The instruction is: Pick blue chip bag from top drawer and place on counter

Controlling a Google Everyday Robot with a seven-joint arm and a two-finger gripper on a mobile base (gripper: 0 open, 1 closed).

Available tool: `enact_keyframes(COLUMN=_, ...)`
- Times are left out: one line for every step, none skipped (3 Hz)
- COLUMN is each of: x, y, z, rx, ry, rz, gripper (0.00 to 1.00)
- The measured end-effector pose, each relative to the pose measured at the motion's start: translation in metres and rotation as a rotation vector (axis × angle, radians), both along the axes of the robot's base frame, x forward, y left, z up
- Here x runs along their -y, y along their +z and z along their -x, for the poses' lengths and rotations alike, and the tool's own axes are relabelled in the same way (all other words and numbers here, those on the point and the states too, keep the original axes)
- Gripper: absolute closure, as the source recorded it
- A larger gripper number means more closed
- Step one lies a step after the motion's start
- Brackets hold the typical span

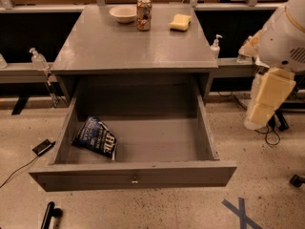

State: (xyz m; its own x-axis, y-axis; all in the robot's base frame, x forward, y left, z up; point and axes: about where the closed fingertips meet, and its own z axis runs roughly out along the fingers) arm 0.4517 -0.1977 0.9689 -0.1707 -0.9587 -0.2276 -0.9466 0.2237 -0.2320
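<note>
The blue chip bag lies crinkled in the front left corner of the open top drawer, white lettering up. The drawer is pulled out fully below the grey counter. My gripper is in view. Its white wrist and cream fingers show at the right edge, hanging beside the drawer's right wall and above the floor, well apart from the bag.
On the counter's far edge stand a white bowl, a can and a yellow sponge. Pump bottles stand on side ledges. A black device with a cable, a black object and blue tape lie on the floor.
</note>
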Motion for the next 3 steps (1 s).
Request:
enact_keyframes(x=-0.05, y=-0.008, z=-0.039, rx=0.011, ry=0.109, rz=-0.034, gripper=0.0)
enact_keyframes(x=-0.14, y=-0.018, z=-0.09, rx=0.03, ry=0.265, rz=-0.037, gripper=0.0)
enact_keyframes(x=-0.2, y=-0.028, z=-0.131, rx=0.046, ry=0.25, rz=0.021, gripper=0.0)
